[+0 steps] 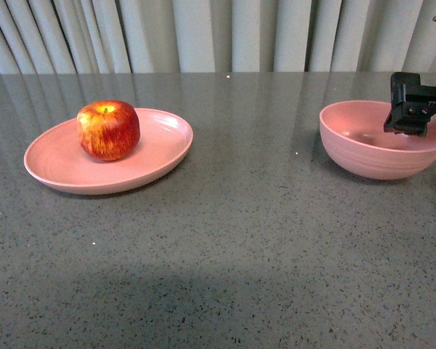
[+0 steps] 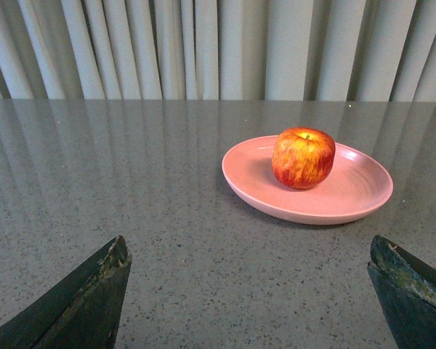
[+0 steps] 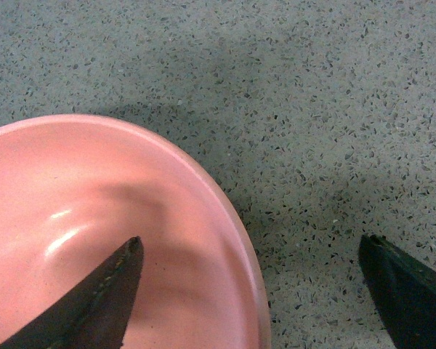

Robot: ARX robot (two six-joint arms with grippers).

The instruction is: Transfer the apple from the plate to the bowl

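Shows the apple [image 1: 108, 129] sitting stem-up on the plate [image 1: 163, 153], slightly toward its 12 o'clock edge, at 9 o'clock on the grey table [image 1: 240, 240]. Puts the bowl [image 1: 363, 156] at 3 o'clock, well apart from the plate. Finds the right gripper [image 1: 405, 129] low at the bowl's 2 o'clock rim, jaws wide and holding nothing, one side inside the bowl, the other outside over the table. Finds the left gripper [image 2: 248, 247] facing the plate, jaws wide, empty, clear of the apple. Closes with a pale curtain [image 1: 203, 36] at 12 o'clock.
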